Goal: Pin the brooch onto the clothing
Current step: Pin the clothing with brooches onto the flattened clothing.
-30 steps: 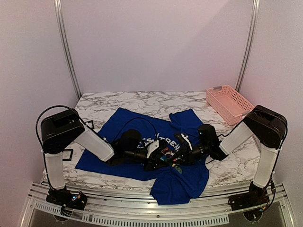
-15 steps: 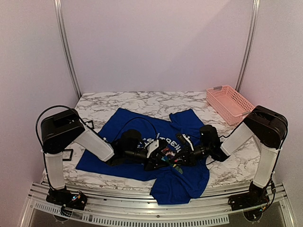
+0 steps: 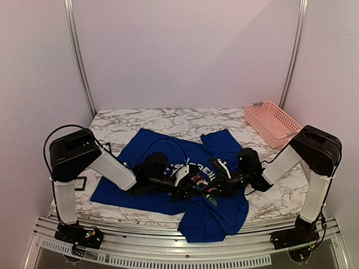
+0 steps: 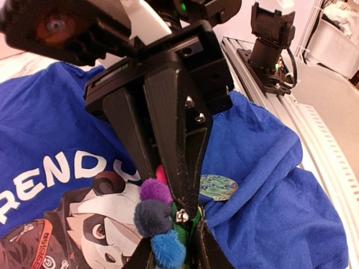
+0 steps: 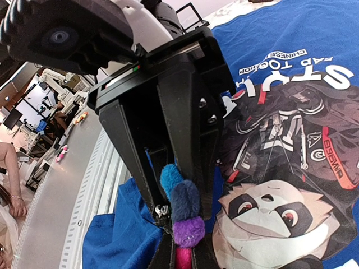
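The royal-blue T-shirt (image 3: 160,147) lies spread on the marble table, one sleeve hanging over the near edge. Both grippers meet over its chest print of white lettering and a cartoon panda (image 4: 84,218). The brooch (image 3: 200,188), with fuzzy purple, dark blue, light blue and pink petals (image 4: 152,217), sits between them just above the print. My left gripper (image 3: 190,189) is partly open around the brooch from the left. My right gripper (image 3: 210,188) is shut on it from the right, at the metal pin clasp (image 4: 182,215). In the right wrist view the petals (image 5: 182,212) show between the dark fingers.
A pink lattice basket (image 3: 272,123) stands at the back right. A small black frame holder (image 3: 80,183) sits at the table's left edge. A round disc with a green-blue pattern (image 4: 217,188) lies on the shirt beside the brooch. Metal rails run along the table's front.
The right wrist has shifted slightly to the right. Both grippers stay together on the brooch over the print.
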Controlling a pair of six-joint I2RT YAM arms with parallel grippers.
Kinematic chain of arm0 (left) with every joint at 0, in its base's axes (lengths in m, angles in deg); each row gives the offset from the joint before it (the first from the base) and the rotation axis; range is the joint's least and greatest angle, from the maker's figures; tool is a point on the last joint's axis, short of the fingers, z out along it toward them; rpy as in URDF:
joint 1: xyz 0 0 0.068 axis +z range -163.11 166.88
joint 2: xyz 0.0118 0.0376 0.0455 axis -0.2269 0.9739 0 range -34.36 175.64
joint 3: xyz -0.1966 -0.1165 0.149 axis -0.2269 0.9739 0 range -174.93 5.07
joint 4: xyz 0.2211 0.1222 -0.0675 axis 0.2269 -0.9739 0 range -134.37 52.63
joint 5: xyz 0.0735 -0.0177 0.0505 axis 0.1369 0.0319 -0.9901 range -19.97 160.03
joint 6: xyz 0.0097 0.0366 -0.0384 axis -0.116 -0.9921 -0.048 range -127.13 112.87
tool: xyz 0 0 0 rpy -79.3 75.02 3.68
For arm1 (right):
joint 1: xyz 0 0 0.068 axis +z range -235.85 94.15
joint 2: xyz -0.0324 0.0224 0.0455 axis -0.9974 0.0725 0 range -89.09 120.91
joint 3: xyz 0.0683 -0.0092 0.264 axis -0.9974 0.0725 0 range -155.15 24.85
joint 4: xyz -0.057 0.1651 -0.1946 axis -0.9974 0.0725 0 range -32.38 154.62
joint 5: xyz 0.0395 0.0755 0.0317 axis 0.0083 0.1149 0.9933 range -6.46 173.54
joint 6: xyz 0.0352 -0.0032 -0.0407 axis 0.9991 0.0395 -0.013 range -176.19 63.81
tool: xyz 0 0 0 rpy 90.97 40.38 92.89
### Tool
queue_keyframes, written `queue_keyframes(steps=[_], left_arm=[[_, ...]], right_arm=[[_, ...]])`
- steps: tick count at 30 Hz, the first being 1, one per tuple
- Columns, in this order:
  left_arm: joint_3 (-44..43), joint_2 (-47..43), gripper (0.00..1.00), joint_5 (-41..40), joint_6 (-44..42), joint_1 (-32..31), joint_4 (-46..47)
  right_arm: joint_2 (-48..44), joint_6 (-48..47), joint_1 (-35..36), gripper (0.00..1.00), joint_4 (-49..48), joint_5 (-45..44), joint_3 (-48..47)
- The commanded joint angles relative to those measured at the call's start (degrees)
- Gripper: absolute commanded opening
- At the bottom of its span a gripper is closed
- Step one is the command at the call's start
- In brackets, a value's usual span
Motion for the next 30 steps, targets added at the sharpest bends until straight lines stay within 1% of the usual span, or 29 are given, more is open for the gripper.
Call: queue_keyframes(steps=[1, 6, 8, 9, 10, 12, 15, 22, 30], left_arm=[[-1.16, 1.17, 0.2, 0.4, -0.59, 0.8, 0.04], [-1.0, 1.09, 0.2, 0.64, -0.56, 0.84, 0.28], [-0.9, 0.96, 0.21, 1.06, -0.71, 0.89, 0.01], [-0.9, 0.87, 0.25, 1.23, -0.78, 0.89, -0.24], [-0.9, 0.74, 0.32, 1.4, -0.99, 0.89, -0.46], [-0.84, 0.59, 0.37, 1.82, -1.3, 0.89, -0.92], [-0.63, 0.64, 0.39, 1.71, -2.15, 0.74, -1.79], [-0.82, 0.85, 0.5, -2.88, -1.21, -0.14, -1.11], [-0.98, 0.92, 0.63, -2.01, -1.59, -0.61, -0.7]], right_arm=[[-1.58, -0.73, -0.02, 0.0, -0.48, 2.43, 0.73], [-1.73, -0.48, -0.01, 0.0, -0.81, 2.2, 1.04], [-1.73, -0.33, -0.06, 0.0, -0.9, 2.0, 1.04], [-1.72, -0.3, -0.06, 0.0, -0.91, 1.9, 1.04], [-1.66, -0.15, -0.06, 0.0, -0.83, 1.76, 0.92], [-1.47, -0.11, -0.01, 0.0, -0.54, 1.69, 0.66], [-1.37, 0.14, -0.02, 0.0, -0.3, 1.3, 0.43], [-1.38, 0.51, -0.03, 0.0, -0.12, 0.76, 0.43], [-0.41, 0.51, -0.12, 0.0, 0.41, 1.16, -0.32]])
